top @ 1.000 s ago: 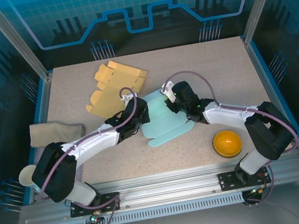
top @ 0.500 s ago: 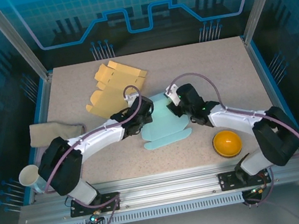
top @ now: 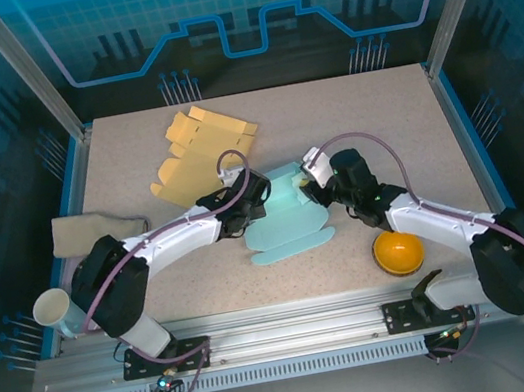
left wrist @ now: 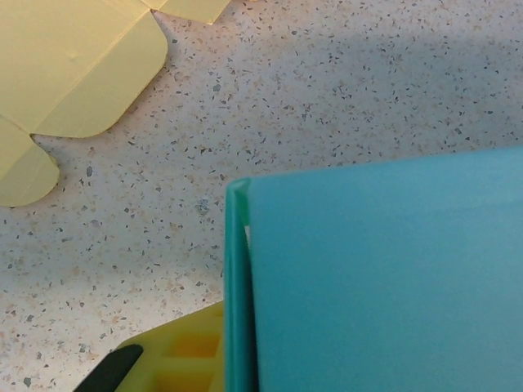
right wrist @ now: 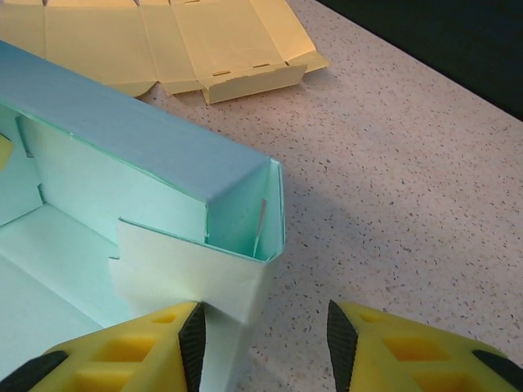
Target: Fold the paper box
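- Speckled beige tabletop, walled in by blue panels, carries everything we see.
- Nearest the arm bases, we find a white cup at the left edge and an orange bowl on the right — well apart.
- Just beyond the cup lies a beige cloth.
- At mid-table sits the teal paper box, partly folded: one long wall upright, flaps spread flat toward the bases.
- We see the left gripper at the box's left side, pinched onto a teal panel whose edge runs down beside a yellow finger.
- At the box's right corner, the right gripper has its fingers parted and holds nothing — one pad just beside the corner flap.
- Farthest back, left of the box, lies a flat yellow cardboard blank.
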Robot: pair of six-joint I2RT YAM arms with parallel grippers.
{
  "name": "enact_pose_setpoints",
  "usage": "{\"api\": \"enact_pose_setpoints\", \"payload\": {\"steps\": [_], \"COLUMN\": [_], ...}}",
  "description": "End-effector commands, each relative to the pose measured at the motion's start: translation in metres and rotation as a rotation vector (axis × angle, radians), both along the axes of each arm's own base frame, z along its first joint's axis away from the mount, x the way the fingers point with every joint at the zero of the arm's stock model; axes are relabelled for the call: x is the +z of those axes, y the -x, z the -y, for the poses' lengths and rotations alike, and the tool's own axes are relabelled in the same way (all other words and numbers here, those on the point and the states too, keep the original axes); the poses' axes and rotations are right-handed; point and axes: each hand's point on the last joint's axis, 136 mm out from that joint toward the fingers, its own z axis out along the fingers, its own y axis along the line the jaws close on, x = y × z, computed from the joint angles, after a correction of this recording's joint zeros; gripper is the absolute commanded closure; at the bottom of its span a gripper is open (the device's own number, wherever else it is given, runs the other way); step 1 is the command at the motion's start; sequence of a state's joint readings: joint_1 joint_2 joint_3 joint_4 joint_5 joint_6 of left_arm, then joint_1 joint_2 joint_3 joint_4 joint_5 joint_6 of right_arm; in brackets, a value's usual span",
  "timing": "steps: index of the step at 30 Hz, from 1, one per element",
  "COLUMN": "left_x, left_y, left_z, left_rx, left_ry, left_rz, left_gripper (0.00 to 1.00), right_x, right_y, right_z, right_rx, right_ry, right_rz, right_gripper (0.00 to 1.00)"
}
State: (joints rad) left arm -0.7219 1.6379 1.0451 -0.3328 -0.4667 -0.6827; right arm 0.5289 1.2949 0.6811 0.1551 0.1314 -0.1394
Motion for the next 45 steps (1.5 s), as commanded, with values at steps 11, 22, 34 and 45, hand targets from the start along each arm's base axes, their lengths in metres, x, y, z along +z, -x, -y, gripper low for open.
{"api": "enact_pose_setpoints", "payload": {"steps": [11,22,34,45], "left_x": [0.002,0.01,0.037,0.047], "left_y": [0.003,-0.003,0.002,0.003], "left_z": [0.003,0.001,0.01,0.015], "left_rx": [-0.019,-0.066,-0.197,-0.216], "left_ry": [-0.001,-0.005,0.065,0.106], "left_rz": [-0.027,0.028,0.15,0.19], "left_gripper": [0.85,0.85,0.84,0.84], "right_x": [0.034,0.06,0.045,0.038], "right_y": [-0.002,0.017,0.023,0.056], "right_z": [-0.029,0.046,0.039,-0.01], "right_rx": [0.142,0.078,0.374,0.625], "right_ry": [-0.136,-0.23,-0.302,-0.331], "right_rz": [0.064,0.09,0.046,-0.065], "right_gripper": [0.56,0.43,0.42,0.44]}}
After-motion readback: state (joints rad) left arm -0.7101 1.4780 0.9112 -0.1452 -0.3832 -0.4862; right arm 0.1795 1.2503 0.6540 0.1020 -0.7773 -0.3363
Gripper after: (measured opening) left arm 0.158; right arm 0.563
